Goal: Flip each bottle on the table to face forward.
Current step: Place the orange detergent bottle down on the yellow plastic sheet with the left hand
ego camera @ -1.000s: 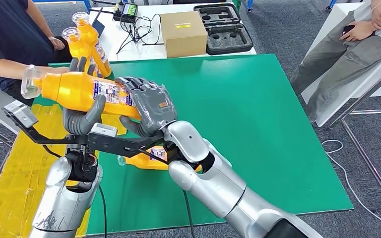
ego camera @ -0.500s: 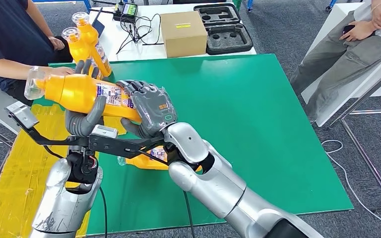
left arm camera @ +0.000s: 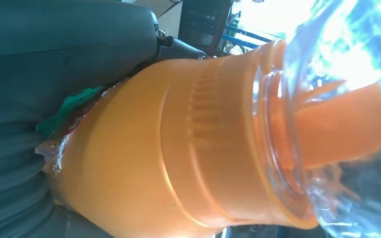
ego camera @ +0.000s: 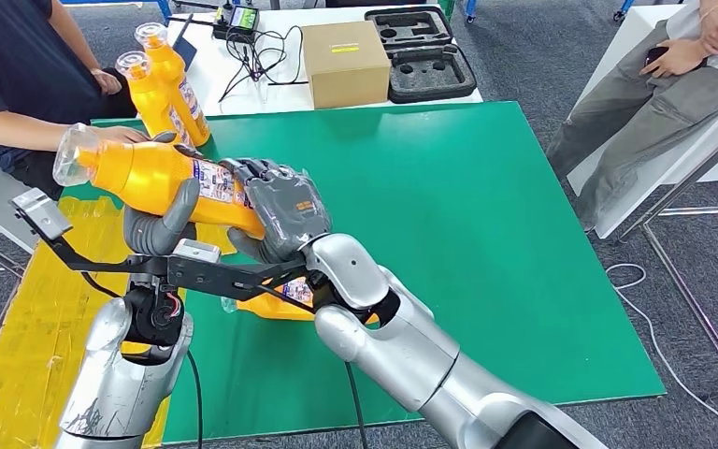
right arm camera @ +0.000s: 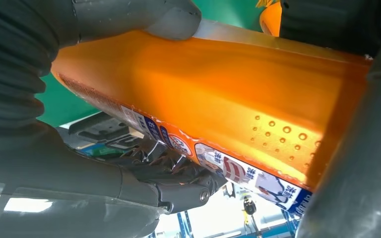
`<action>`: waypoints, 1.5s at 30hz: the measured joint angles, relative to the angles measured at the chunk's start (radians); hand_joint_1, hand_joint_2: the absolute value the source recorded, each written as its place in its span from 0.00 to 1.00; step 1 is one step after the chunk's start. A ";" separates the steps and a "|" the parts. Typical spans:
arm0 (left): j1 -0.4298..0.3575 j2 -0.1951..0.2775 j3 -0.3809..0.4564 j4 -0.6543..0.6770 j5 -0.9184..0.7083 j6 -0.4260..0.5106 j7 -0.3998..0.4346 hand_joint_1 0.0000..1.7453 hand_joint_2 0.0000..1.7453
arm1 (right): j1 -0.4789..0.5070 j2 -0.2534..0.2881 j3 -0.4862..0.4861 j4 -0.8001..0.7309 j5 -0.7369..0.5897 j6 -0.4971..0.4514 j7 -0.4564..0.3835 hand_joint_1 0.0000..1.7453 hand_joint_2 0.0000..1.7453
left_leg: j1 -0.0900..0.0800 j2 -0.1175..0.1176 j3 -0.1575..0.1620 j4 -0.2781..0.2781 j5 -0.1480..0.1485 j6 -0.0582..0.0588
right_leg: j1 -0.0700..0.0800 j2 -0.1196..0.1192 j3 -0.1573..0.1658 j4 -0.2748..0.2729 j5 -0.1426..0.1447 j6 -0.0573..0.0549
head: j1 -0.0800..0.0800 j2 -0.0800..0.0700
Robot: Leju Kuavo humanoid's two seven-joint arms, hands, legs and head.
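An orange bottle (ego camera: 145, 175) with a clear cap is held in the air above the table's left side, lying nearly level with its cap toward the left. My left hand (ego camera: 154, 224) grips it from below, and my right hand (ego camera: 285, 210) holds its base end. Close up, the orange bottle (left arm camera: 188, 148) shows its shoulder and clear cap, and the orange bottle (right arm camera: 213, 104) shows its side and label. A second orange bottle (ego camera: 276, 299) lies on the green table (ego camera: 486, 206) under my right forearm. Two upright orange bottles (ego camera: 164, 84) stand at the far left.
A person in dark blue sits at the left with a hand (ego camera: 117, 136) near the held bottle's cap. A cardboard box (ego camera: 344, 64) and black foam trays (ego camera: 421, 51) sit on the white table behind. Another person sits at the right. Yellow sheeting (ego camera: 28, 327) borders the left edge.
The held bottle has tilted and shifted slightly right, its base end dipping a little. My left hand has closed on it, and my right hand keeps its hold.
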 joint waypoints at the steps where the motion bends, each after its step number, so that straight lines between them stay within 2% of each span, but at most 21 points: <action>1: 0.000 0.000 0.000 0.000 0.002 0.000 0.000 1.00 1.00 | 0.000 0.001 0.001 0.002 -0.001 0.000 0.000 1.00 1.00 | 0.000 0.000 0.000 0.000 0.000 0.000 | 0.000 0.000 0.000 0.000 0.000 0.000 | 0.000 0.000; 5: 0.001 0.001 0.001 0.000 0.010 0.000 0.000 1.00 1.00 | -0.002 0.006 0.006 0.015 -0.004 0.001 0.000 1.00 1.00 | 0.000 0.000 0.000 0.000 0.000 0.000 | 0.000 0.000 0.000 0.000 0.000 0.000 | 0.000 0.000; 6: 0.001 0.001 0.001 0.000 0.012 0.000 0.000 1.00 1.00 | -0.003 0.006 0.007 0.019 -0.005 0.001 0.000 0.95 1.00 | 0.000 0.000 0.000 0.000 0.000 0.000 | 0.000 0.000 0.000 0.000 0.000 0.000 | 0.000 0.000; 7: 0.001 0.002 0.001 0.000 0.013 0.000 0.000 1.00 1.00 | -0.005 0.007 0.009 0.022 -0.006 0.001 0.000 0.70 1.00 | 0.000 0.000 0.000 0.000 0.000 0.000 | 0.000 0.000 0.000 0.000 0.000 0.000 | 0.000 0.000; 9: 0.002 0.002 0.002 0.000 0.014 0.000 -0.001 1.00 1.00 | -0.007 0.007 0.012 0.028 -0.008 0.001 -0.001 0.21 0.50 | 0.000 0.000 0.000 0.000 0.000 0.000 | 0.000 0.000 0.000 0.000 0.000 0.000 | 0.000 0.000; 10: 0.001 0.002 0.002 0.000 0.015 0.000 -0.001 1.00 1.00 | -0.006 0.007 0.014 0.030 -0.008 -0.001 -0.002 0.00 0.25 | 0.000 0.000 0.000 0.000 0.000 0.000 | 0.000 0.000 0.000 0.000 0.000 0.000 | 0.000 0.000; 11: 0.001 0.002 0.003 0.000 0.015 0.000 -0.002 1.00 1.00 | -0.004 0.006 0.016 0.032 -0.006 -0.004 -0.004 0.00 0.00 | 0.000 0.000 0.000 0.000 0.000 0.000 | 0.000 0.000 0.000 0.000 0.000 0.000 | 0.000 0.000; 29: 0.018 0.004 0.051 -0.050 0.004 0.003 -0.012 1.00 1.00 | 0.028 -0.068 -0.024 -0.049 -0.020 -0.043 -0.012 0.00 0.00 | 0.000 0.000 0.000 0.000 0.000 0.000 | 0.000 0.000 0.000 0.000 0.000 0.000 | 0.000 0.000; 37: 0.016 0.009 0.094 -0.059 -0.074 0.054 -0.037 1.00 1.00 | 0.035 -0.106 -0.078 -0.116 -0.034 -0.060 -0.018 0.00 0.00 | 0.000 0.000 0.000 0.000 0.000 0.000 | 0.000 0.000 0.000 0.000 0.000 0.000 | 0.000 0.000; 40: 0.015 0.018 0.115 -0.059 -0.185 0.126 -0.077 1.00 1.00 | 0.049 -0.132 -0.106 -0.164 -0.040 -0.088 -0.030 0.00 0.00 | 0.000 0.000 -0.001 0.000 0.000 0.000 | 0.000 0.000 0.000 0.000 0.000 0.000 | 0.000 0.000; 45: -0.014 0.074 0.191 -0.028 -0.548 0.368 -0.186 1.00 1.00 | 0.089 -0.229 -0.220 -0.303 -0.104 -0.138 -0.082 0.00 0.00 | 0.000 -0.001 -0.001 0.000 0.000 0.000 | 0.000 0.000 0.000 0.000 0.000 0.000 | 0.000 0.000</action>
